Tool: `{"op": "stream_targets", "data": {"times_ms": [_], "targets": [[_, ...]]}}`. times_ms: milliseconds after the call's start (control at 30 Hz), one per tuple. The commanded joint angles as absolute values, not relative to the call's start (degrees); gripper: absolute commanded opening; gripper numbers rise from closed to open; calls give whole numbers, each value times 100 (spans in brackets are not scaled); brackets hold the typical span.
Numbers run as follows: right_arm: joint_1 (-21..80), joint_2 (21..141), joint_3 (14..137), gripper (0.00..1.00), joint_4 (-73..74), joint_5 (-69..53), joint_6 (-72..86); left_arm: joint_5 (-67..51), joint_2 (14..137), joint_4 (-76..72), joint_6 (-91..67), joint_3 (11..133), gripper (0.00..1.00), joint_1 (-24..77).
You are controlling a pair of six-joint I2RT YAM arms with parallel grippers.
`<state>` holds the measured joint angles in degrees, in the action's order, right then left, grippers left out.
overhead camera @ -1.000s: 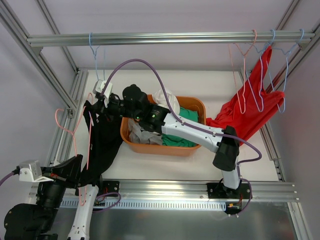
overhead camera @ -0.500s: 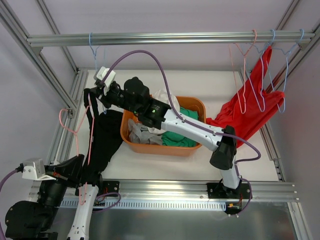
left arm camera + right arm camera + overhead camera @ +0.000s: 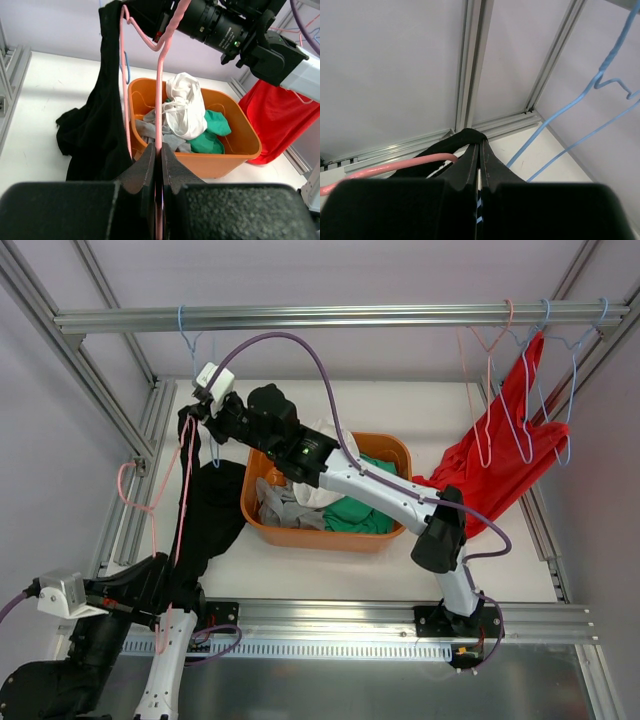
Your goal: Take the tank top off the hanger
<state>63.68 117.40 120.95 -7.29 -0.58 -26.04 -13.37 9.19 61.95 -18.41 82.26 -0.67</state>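
White counter (image 3: 330, 562) inside an aluminium frame (image 3: 300, 316) carries the scene. Left end effector (image 3: 158, 152) is closed tight on the pink hanger (image 3: 159, 90), whose long axis runs from it up and away toward the far left corner. Black tank top (image 3: 215, 510) hangs along this hanger and drapes onto the counter. Right end effector (image 3: 480, 150), nearer to the far end, pinches one strap (image 3: 465, 137); probably it must pull this strap away from the left arm, off the hanger shoulder
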Motion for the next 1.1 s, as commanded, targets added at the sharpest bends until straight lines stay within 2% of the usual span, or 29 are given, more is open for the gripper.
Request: {"op": "stream_targets", "data": {"times_ms": [0,100,333,633,767,1000,1067], "targets": [[6389,11435,12121,0,-967,-324,-2619,-1179,967,5827,-1714,8481,0,-26],[6398,11189,11910,0,-976,-685,-2470,-730,976,5749,-1696,8508,0,-26],[6530,10486,11163,0,-1213,-1159,-2083,-510,957,4009,-1960,7717,0,-105],[7153,8887,9020,0,-1433,-1582,-2083,-833,1836,2497,-2083,7787,0,-97],[7479,8017,7877,0,-1424,-1196,-2214,-1527,2232,2005,-2048,7796,0,-105],[7725,7093,6329,0,-1196,-774,-2145,-1503,2698,1162,-1662,7270,0,-105],[7769,7014,6057,0,-1117,-782,-2110,-1485,2655,294,-1609,6693,0,-105]]}}
